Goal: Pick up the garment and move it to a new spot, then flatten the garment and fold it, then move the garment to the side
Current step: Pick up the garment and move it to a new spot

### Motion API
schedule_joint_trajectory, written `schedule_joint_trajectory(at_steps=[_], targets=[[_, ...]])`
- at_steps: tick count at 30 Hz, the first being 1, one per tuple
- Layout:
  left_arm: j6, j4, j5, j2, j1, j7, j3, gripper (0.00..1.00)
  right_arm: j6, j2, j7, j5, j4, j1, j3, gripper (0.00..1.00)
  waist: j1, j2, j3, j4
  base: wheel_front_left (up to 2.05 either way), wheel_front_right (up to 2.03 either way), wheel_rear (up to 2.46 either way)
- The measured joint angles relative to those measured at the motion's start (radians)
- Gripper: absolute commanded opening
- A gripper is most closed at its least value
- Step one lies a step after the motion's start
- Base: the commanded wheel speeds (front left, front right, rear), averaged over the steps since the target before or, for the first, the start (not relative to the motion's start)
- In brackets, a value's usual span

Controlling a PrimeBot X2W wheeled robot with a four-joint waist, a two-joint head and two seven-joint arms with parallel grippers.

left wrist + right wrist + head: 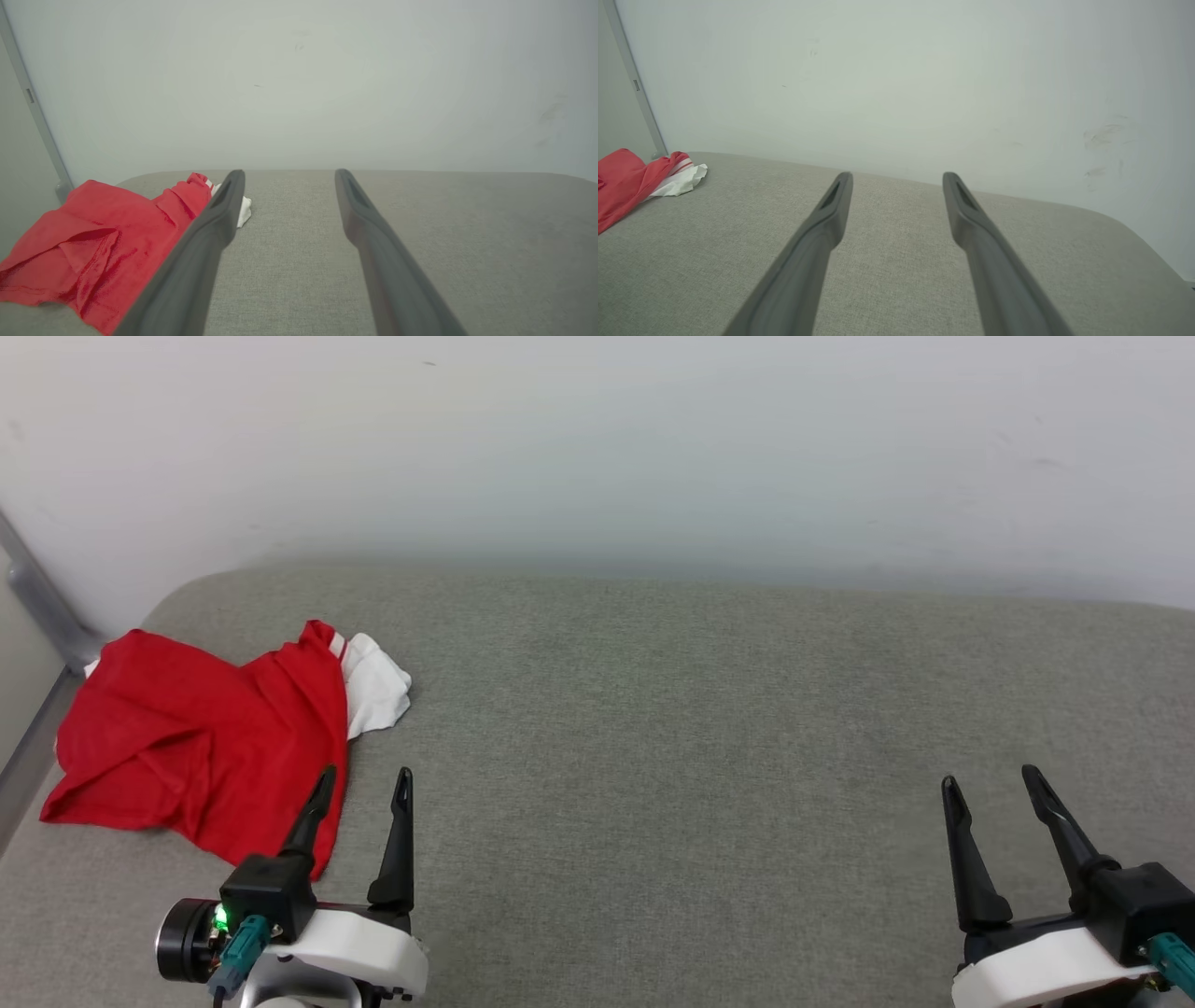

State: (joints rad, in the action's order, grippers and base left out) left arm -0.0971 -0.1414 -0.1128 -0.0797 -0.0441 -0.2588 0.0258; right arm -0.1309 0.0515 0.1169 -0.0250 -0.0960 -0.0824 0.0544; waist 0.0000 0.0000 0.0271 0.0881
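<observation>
The garment (196, 737) is seen crumpled at the left end of the desk (700, 728), nothing is held by the left gripper (366, 771) beside it or the right gripper (990, 777), both spread wide, so the pick-up is judged not yet begun, and the cloth must be reached and pinched first.

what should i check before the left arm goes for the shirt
1. Left gripper open, holding nothing: ok
2. Right gripper open, holding nothing: ok
3. Shirt on the left gripper's side: ok
4. Shirt lying flat: not ok, it is crumpled
5. Left gripper apart from shirt: ok, though one finger overlaps its edge in the head view
6. Lettering facing up: cannot tell
</observation>
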Motion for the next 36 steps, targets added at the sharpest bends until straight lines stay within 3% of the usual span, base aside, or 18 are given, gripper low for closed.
schedule_joint_trajectory(at_steps=[27,36], targets=[[-0.029,-0.033,-0.006,0.023,-0.005,-0.004,-0.096,1.00,0.000,-0.001,0.007,-0.027,0.028,0.014,-0.055,1.00,0.0000,0.0000,-0.007,0.341,0.00,0.00,0.00],[-0.032,-0.032,-0.007,0.024,-0.002,-0.004,-0.121,1.00,0.000,-0.001,0.012,-0.032,0.043,0.026,-0.068,1.00,0.0000,0.0000,-0.007,0.405,0.00,0.00,0.00]])
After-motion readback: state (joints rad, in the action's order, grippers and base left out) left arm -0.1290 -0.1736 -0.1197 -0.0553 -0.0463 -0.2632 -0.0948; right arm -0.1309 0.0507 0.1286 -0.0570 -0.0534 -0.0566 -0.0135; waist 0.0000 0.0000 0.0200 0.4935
